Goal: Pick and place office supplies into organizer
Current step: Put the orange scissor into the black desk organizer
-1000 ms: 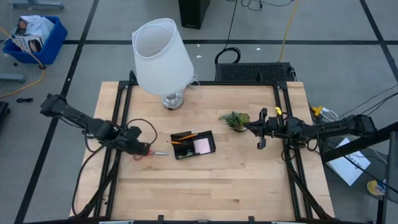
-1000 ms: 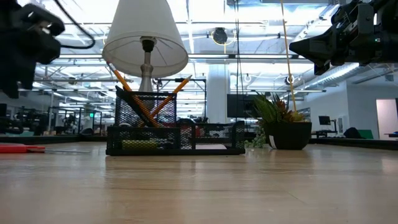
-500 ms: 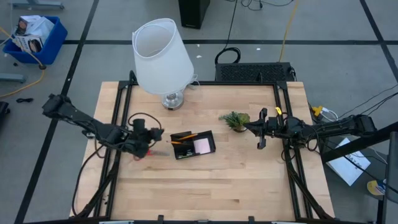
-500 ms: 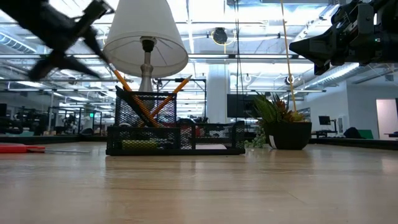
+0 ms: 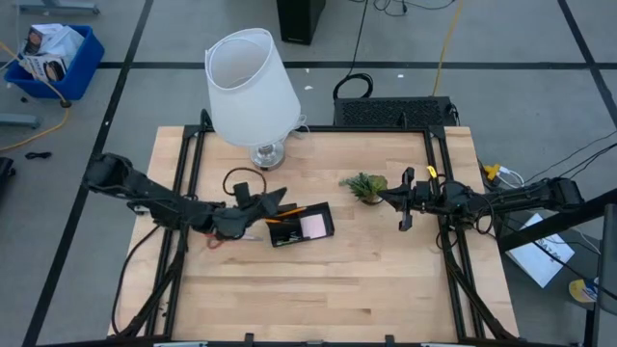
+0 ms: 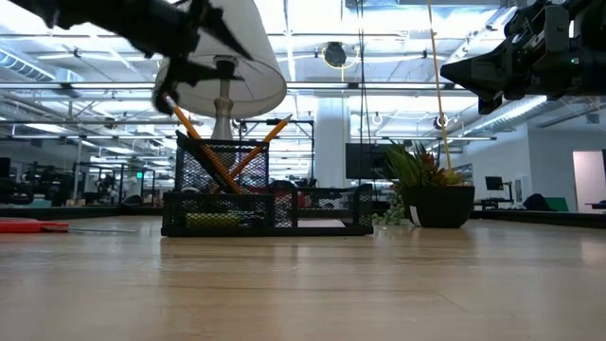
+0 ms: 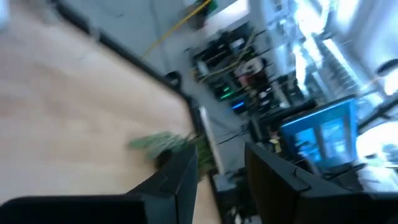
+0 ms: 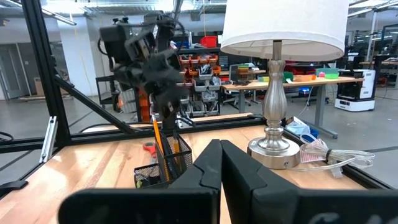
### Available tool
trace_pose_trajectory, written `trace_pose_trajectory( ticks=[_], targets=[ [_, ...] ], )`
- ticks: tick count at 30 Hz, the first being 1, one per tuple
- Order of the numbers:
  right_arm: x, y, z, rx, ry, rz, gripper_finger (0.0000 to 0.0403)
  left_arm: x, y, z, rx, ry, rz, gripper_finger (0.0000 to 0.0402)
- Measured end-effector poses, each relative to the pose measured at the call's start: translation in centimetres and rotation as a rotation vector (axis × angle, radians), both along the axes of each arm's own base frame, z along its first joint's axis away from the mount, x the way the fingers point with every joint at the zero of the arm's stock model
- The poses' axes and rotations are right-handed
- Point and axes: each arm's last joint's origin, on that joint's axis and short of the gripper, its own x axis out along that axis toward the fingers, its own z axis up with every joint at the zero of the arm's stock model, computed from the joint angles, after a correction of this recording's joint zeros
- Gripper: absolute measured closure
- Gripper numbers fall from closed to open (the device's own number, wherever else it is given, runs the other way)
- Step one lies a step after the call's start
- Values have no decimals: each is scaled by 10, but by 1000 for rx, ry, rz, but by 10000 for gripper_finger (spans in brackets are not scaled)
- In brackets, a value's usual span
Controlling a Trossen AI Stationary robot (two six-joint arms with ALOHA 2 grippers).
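Left pincer above pencil end of black mesh organizer, fingers parted, nothing visibly held. Right pincer closed, raised beside small plant. Red-handled scissors on bench.

My left pincer has swung away from the scissors near the worktop's left edge and travelled toward the middle, so it now hangs above the left end of the organizer. In the low view it has crossed over to the pencils standing there.
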Motion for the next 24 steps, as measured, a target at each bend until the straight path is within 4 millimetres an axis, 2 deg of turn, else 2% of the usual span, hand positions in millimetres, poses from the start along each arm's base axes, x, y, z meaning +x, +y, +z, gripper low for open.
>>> trace_pose_trajectory(
  ticks=[3, 5, 8, 14, 20, 24],
  targets=[
    [0, 0, 0, 0, 0, 0, 403, 9, 8, 0, 74, -9, 84, 266],
    [0, 0, 0, 0, 1, 0, 403, 16, 14, 3, 44, -82, 128, 266],
    [0, 0, 0, 0, 4, 0, 403, 18, 20, 6, -12, -161, 118, 266],
    [0, 0, 0, 0, 1, 0, 403, 20, 27, 6, 20, -127, 99, 266],
    [0, 0, 0, 0, 2, 0, 403, 21, 33, 8, -172, -321, 132, 266],
    [0, 0, 0, 0, 1, 0, 403, 20, 41, 15, -363, -580, 202, 266]
  ],
)
